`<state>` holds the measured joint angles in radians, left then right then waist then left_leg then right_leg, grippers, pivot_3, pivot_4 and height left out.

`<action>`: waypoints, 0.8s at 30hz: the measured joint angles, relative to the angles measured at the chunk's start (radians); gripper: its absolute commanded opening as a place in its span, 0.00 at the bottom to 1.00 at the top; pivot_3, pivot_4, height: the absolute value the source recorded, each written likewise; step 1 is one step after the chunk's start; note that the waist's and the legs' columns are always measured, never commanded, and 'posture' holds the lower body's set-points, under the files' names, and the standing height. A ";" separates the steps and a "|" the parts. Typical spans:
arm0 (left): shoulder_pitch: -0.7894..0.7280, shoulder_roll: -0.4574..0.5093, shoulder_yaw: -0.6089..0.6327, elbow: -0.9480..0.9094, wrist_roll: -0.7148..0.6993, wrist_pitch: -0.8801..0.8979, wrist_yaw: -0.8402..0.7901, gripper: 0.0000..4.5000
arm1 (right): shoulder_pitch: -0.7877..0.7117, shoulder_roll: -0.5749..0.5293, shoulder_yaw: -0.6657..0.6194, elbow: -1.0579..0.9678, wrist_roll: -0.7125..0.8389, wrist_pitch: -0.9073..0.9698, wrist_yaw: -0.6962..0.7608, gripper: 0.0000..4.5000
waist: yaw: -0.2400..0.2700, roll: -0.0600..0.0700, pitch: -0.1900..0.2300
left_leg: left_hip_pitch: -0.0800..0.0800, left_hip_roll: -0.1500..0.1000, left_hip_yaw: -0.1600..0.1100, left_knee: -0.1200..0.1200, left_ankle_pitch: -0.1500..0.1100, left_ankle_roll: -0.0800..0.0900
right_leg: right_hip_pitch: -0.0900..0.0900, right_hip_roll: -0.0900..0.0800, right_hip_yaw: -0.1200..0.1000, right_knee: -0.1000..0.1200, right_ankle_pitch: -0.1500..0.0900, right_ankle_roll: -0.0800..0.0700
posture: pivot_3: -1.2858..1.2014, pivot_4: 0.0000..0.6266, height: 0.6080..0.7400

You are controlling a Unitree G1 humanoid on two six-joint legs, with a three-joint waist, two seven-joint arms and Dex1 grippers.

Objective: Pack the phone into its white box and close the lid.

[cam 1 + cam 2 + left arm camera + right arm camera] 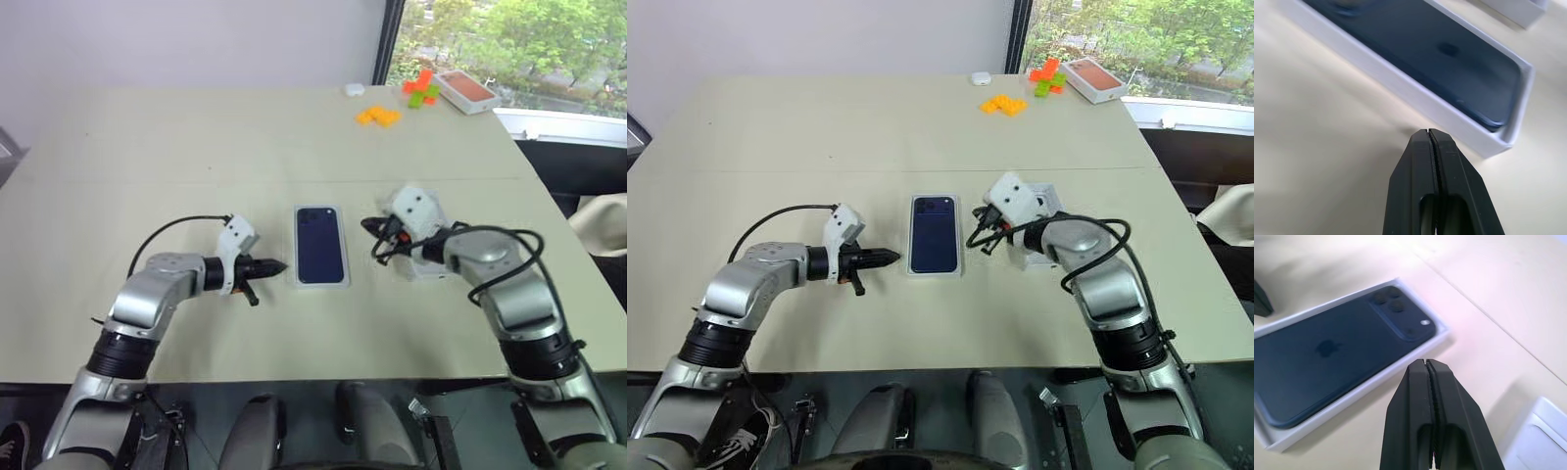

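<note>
Head views: the phone [321, 244] lies back-up inside the white box [321, 284] at table [196, 147] centre, between both arms.

Left wrist view: left gripper [1428, 134] clenched, empty, just beside the box wall.

Right wrist view: right gripper [1425, 364] clenched, empty. The lid [1540, 443], probably light, stiff cardboard, lies to the right; grasp by its long edges.

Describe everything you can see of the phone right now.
The phone is a slim dark navy-blue smartphone with a glossy back and rounded corners. It lies flat, back up, inside the white box, whose low walls frame it on all sides. Its wide camera bump runs across the far end, with three lenses on the robot's left, and a faint logo marks the middle of the back. Nothing covers it, and neither the left gripper nor the right gripper touches it.
</note>
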<state>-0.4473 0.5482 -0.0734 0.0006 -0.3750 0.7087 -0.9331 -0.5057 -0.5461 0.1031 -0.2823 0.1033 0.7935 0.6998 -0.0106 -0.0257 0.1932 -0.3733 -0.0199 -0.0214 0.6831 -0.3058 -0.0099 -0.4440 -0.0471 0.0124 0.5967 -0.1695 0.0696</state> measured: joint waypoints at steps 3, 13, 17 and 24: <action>-0.041 0.004 0.058 0.046 -0.027 -0.051 -0.027 0.53 | -0.024 -0.025 -0.001 0.001 -0.002 0.107 -0.033 0.54 | 0.000 0.000 0.000 | 0.000 0.000 0.000 0.000 0.000 0.000 | 0.000 -0.001 0.000 0.000 0.000 0.000 | 0.52 0.24 1.00; -0.075 0.016 0.083 0.075 -0.058 -0.153 -0.130 0.99 | -0.221 -0.011 -0.038 0.080 0.039 0.474 -0.130 1.00 | -0.003 0.000 0.000 | 0.000 0.000 0.001 0.000 0.000 0.000 | -0.001 -0.001 0.000 0.000 0.000 0.000 | 0.52 0.24 1.00; -0.071 -0.003 0.097 0.073 -0.072 -0.226 -0.136 0.99 | -0.271 0.010 -0.057 0.124 0.069 0.634 -0.154 1.00 | -0.001 0.000 0.000 | 0.000 0.000 0.000 0.000 0.000 0.000 | 0.000 -0.001 0.000 0.000 0.000 0.000 | 0.52 0.24 1.00; -0.068 -0.019 0.097 0.076 -0.072 -0.245 -0.109 0.99 | -0.385 0.078 -0.101 0.275 0.082 0.814 -0.239 1.00 | -0.005 0.001 0.000 | 0.000 0.000 0.001 0.000 0.000 0.000 | -0.001 -0.001 0.000 0.000 0.000 0.000 | 0.52 0.24 1.00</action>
<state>-0.5150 0.5288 0.0241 0.0764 -0.4467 0.4636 -1.0417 -0.8902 -0.4676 0.0026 -0.0073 0.1857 1.6073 0.4604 -0.0152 -0.0251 0.1936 -0.3738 -0.0202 -0.0205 0.6829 -0.3059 -0.0098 -0.4453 -0.0481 0.0126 0.5972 -0.1691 0.0693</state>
